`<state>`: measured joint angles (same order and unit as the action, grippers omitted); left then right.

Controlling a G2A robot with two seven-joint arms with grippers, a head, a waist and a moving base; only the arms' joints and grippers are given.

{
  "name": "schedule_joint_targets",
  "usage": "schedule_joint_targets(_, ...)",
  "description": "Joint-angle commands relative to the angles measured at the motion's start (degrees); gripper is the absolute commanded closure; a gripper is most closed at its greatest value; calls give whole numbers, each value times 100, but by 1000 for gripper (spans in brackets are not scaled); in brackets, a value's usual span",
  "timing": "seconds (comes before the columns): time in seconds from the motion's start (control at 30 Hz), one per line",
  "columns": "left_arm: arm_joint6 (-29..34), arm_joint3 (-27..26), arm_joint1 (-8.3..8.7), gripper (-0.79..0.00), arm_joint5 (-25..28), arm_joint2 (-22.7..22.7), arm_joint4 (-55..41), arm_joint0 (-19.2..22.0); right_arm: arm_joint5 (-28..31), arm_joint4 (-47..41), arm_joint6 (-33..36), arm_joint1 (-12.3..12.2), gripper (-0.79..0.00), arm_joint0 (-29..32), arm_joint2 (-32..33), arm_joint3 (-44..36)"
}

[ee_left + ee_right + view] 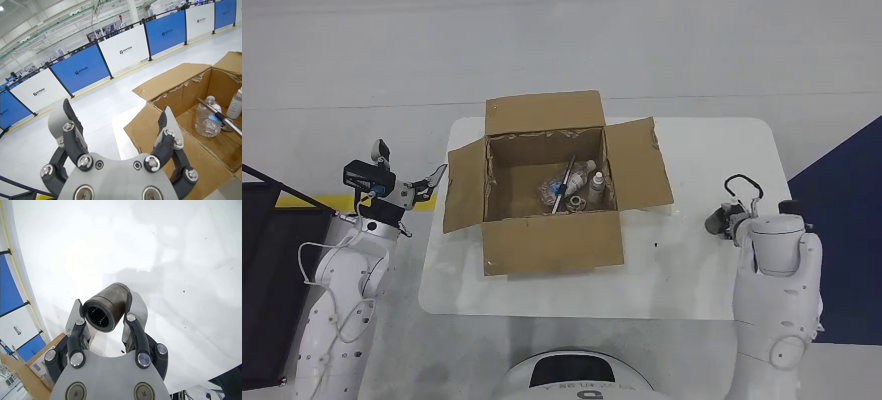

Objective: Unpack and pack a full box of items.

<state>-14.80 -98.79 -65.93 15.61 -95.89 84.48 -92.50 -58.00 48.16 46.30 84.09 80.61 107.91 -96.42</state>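
Top view: unpacking barely begun, I judge. Right tool (105, 301) clamps a dark metal cylinder (111, 298) over the white tabletop (692, 270), right of the brown cardboard box (552, 245); left tool (116, 106) gapes empty; clear plastic bottle (207, 121) inside.

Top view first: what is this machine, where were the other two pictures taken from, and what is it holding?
It is a robot with two arms, seen from a camera above them. On the white table stands an open cardboard box. Among the things in it are a clear plastic bottle, a metal rod and a small white bottle. The other two pictures come from cameras on the wrists, each looking along its own hand. The left hand is open and empty, beside the box's flap. The right hand is shut on a dark hollow metal cylinder, over the table, away from the box.
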Motion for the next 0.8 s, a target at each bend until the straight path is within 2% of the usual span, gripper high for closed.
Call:
schedule_joint_targets(0.0, 0, 0, 0, -785, 0, 0, 0, 0, 0, -14, 0, -29, -360, -83, 21, 109)
schedule_joint_targets(0.53, 0, 0, 0, -785, 0, 0, 0, 0, 0, -430, 0, -209, -348, 362, 64, -498)
schedule_joint_targets(0.77, 0, 0, 0, -785, 0, 0, 0, 0, 0, -506, 0, -294, -299, 389, -42, -456)
